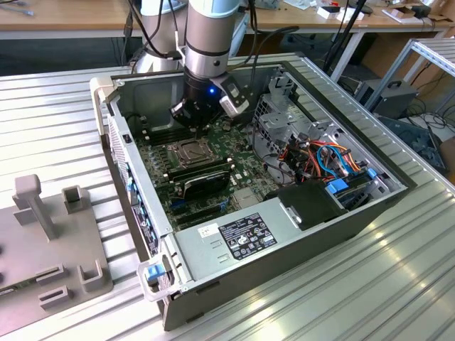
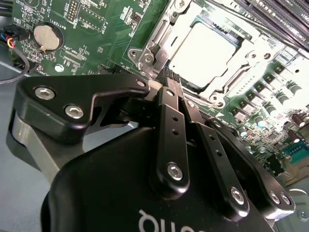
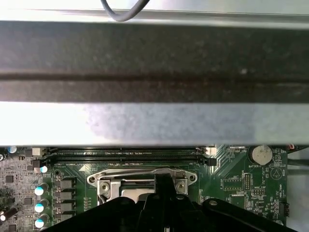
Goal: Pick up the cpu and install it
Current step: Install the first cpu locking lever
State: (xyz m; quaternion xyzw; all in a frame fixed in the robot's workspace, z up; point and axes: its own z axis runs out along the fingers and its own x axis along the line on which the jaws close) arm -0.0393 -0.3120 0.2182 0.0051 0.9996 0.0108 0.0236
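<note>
- The black two-fingered gripper hangs inside the open grey desktop computer case, low over the green motherboard; it is there because the board lies flat on the case floor and can only be reached from above.
- In the second wrist view its two long black fingers lie pressed together with no visible gap, and nothing can be seen between them, so it appears closed and empty.
- The small flat square cpu with its dull silver-grey metal top lies inside the dark square socket with a metal frame, just beyond the fingertips. It sits flat and square to the frame, which suggests it is already seated in its recess and no longer carried.
- The fingertips point at the edge of the socket frame nearest the gripper, touching or just above it; which of the two cannot be told.
- In the first wrist view the gripper stands over the same socket frame, with the long black memory slots running just beside it towards the grey case wall.
- In the exterior view the arm's silver wrist comes down steeply over the socket, with a larger black oblong part lying near it on the board.
</note>
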